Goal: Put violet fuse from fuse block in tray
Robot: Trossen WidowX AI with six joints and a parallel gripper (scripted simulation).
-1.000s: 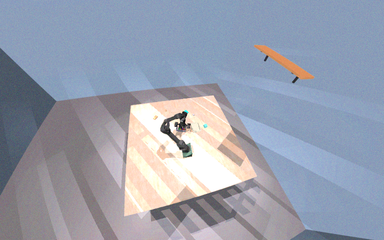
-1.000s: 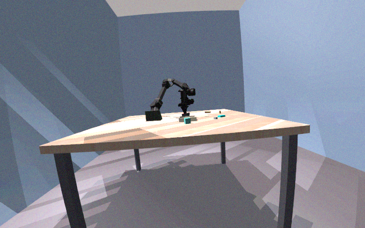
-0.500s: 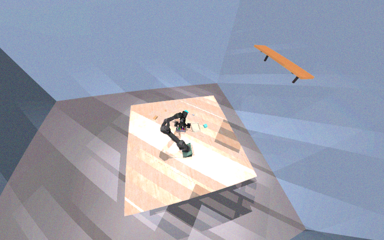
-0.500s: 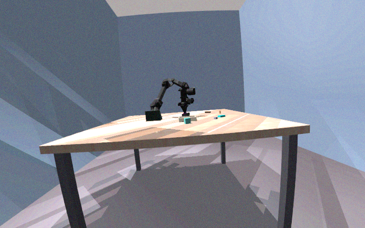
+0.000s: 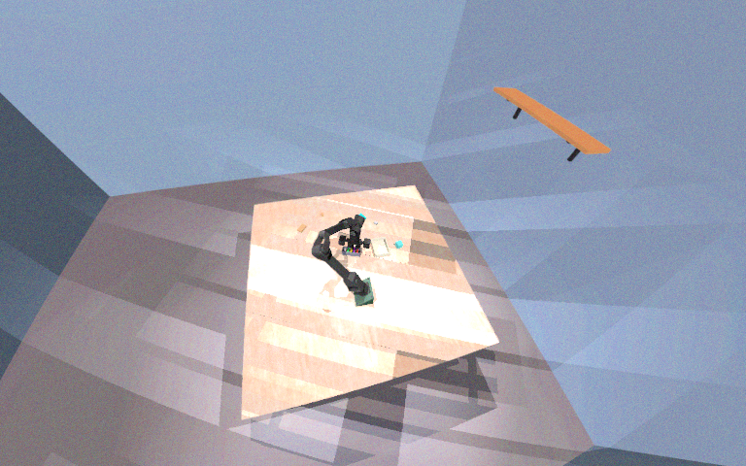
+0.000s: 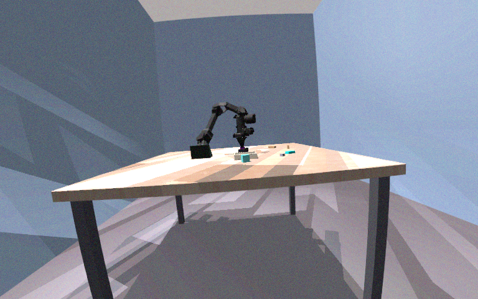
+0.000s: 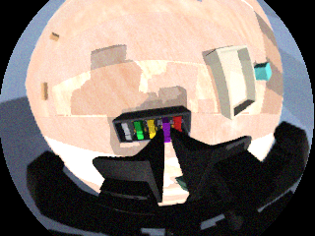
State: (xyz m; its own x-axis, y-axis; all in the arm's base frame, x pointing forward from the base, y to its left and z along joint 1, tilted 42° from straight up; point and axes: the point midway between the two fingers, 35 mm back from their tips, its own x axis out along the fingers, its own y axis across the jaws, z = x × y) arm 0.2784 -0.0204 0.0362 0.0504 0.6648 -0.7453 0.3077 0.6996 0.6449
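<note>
Pinching the violet fuse [image 6: 242, 148] [image 7: 166, 132], my gripper [image 5: 355, 247] [image 6: 242, 146] [image 7: 165, 132] is nearly closed, its fingers just a narrow gap apart. In the wrist view I have the fuse at lower centre, over the fuse block [image 5: 352, 253] [image 6: 243, 150] [image 7: 148, 113], between the yellow fuse [image 7: 152, 128] and the red fuse [image 7: 177, 124]; I cannot tell whether it is fully clear of its slot. The tray [image 5: 380, 247] [image 6: 253, 156] [image 7: 220, 81] sits at upper right of that frame, the cyan cube [image 5: 398, 244] [image 6: 245, 158] [image 7: 263, 72] just beside it on the counter [image 5: 308, 373] [image 6: 211, 183] [image 7: 123, 29].

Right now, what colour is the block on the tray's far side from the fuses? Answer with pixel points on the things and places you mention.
Cyan [image 7: 263, 72]; wrist view.
</note>
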